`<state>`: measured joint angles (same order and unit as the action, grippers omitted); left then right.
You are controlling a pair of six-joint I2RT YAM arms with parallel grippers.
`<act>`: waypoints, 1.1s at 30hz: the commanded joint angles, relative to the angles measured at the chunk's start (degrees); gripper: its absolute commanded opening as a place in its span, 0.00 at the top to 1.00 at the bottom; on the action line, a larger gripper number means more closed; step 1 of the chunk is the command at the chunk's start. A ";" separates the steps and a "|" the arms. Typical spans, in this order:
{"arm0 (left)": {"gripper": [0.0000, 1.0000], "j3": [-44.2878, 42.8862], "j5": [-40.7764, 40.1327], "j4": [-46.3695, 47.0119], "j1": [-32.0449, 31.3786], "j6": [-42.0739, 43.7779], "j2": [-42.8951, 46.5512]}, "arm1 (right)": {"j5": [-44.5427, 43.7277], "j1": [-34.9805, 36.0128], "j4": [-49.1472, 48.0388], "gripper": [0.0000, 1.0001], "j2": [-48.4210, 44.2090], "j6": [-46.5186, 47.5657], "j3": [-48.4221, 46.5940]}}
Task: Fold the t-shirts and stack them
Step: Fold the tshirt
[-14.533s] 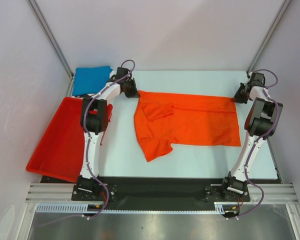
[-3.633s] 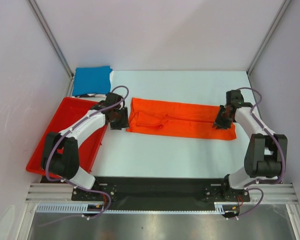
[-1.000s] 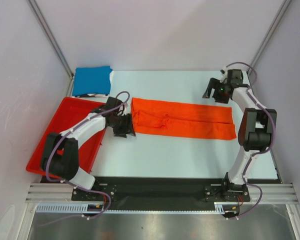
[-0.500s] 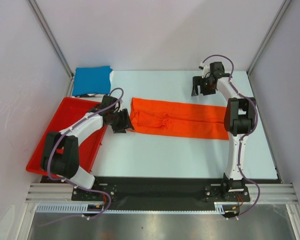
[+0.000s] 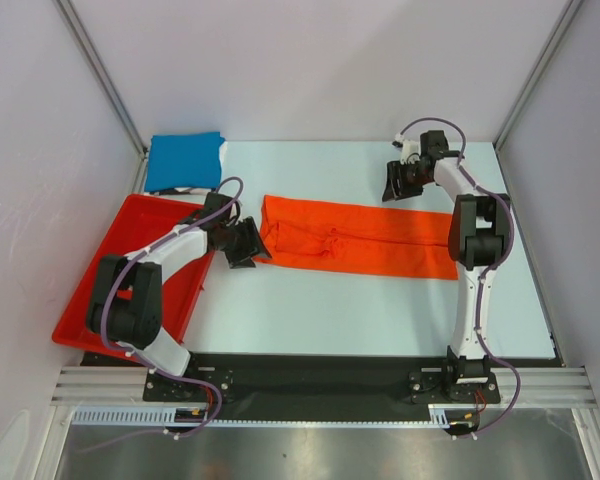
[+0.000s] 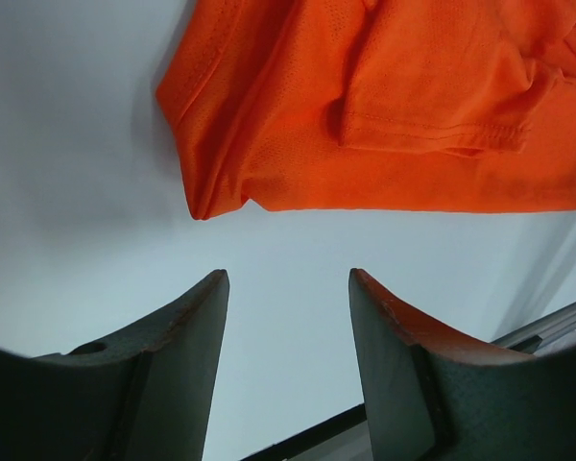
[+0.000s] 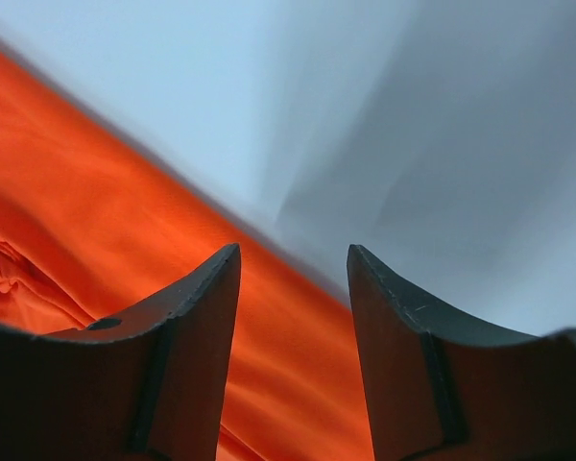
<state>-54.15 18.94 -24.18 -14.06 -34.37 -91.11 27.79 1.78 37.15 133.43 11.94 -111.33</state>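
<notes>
An orange t-shirt point(image 5: 358, 238) lies on the table folded into a long flat strip. A blue t-shirt point(image 5: 184, 160) rests folded at the back left corner. My left gripper point(image 5: 248, 243) stands open just off the strip's left end, nothing between its fingers; in the left wrist view the orange t-shirt point(image 6: 384, 106) lies beyond the fingertips point(image 6: 216, 288). My right gripper point(image 5: 395, 185) is open above the strip's far edge near its right half. The right wrist view shows orange cloth point(image 7: 96, 250) under the empty fingers.
A red bin point(image 5: 120, 275) sits at the left edge of the table, beside my left arm. The table point(image 5: 330, 300) is pale blue, walled by light panels at the back and sides.
My right gripper has swung left along the back edge and down toward the strip, its jaws narrowing. The left gripper has shifted slightly at the strip's left end.
</notes>
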 commanded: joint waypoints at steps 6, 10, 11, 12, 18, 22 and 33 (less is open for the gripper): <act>0.43 -0.61 2.07 2.21 1.32 -1.49 -0.12 | 4.99 0.59 0.82 0.47 -0.09 2.38 2.34; 0.43 -0.17 2.50 2.83 1.50 -1.75 -0.21 | 4.03 0.94 0.91 0.47 0.43 2.65 2.70; 0.43 -0.17 2.59 2.83 1.50 -1.75 -0.29 | 4.03 1.12 0.91 0.47 0.61 2.56 2.61; 0.43 -0.08 2.68 3.00 1.58 -1.93 -0.21 | 4.03 1.21 0.82 0.47 0.69 2.47 2.52; 0.43 -0.17 2.86 3.00 1.85 -1.67 0.06 | 2.10 2.00 0.56 0.50 1.22 2.38 3.74; 0.44 0.36 2.94 3.35 1.94 -1.58 -0.38 | 0.07 2.44 0.12 0.58 1.05 2.03 4.80; 0.44 -0.87 3.56 7.31 1.85 -6.14 -5.13 | -0.55 1.91 -0.23 0.72 0.26 0.80 5.16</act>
<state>-54.11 21.32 -19.70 -12.64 -37.58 -95.57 28.91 3.68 36.12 133.82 13.15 -107.57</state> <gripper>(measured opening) 0.568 0.293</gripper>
